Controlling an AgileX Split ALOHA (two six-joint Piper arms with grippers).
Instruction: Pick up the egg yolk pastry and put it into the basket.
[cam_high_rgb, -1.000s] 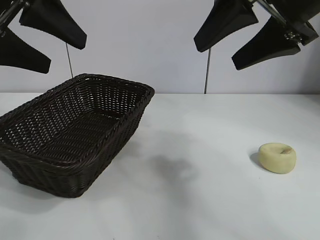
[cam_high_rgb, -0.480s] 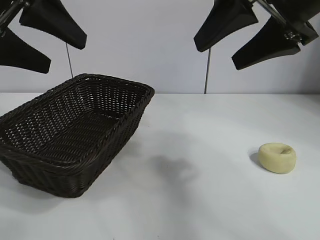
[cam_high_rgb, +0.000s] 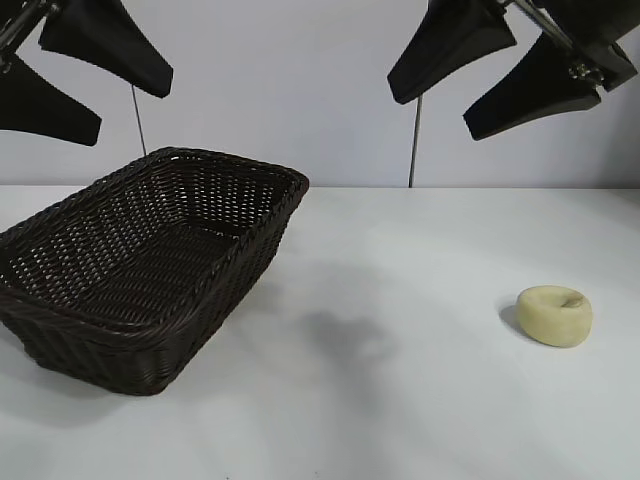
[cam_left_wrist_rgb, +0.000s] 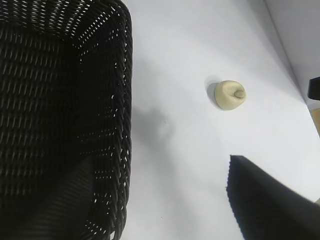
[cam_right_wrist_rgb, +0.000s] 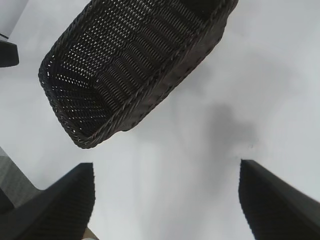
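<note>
Nothing moved (pastry (cam_high_rgb: 555, 315) on table)

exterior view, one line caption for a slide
Both open grippers raised above table; egg yolk pastry sits apart from empty basket.

you have white table (cam_high_rgb: 400, 400) before you, plain matte surface, running back to pale wall. two things lie directly on it. dark-brown woven basket (cam_high_rgb: 60, 330) sits on left part, long axis angled away from you, flared sides, braided rim, open side up. egg yolk pastry (cam_high_rgb: 555, 316) rests on right part, flat on table, brownish dimple up, well apart from basket. bare table between them. from left wrist view, pastry (cam_left_wrist_rgb: 230, 95) lies off basket's (cam_left_wrist_rgb: 125, 100) long side.
</note>
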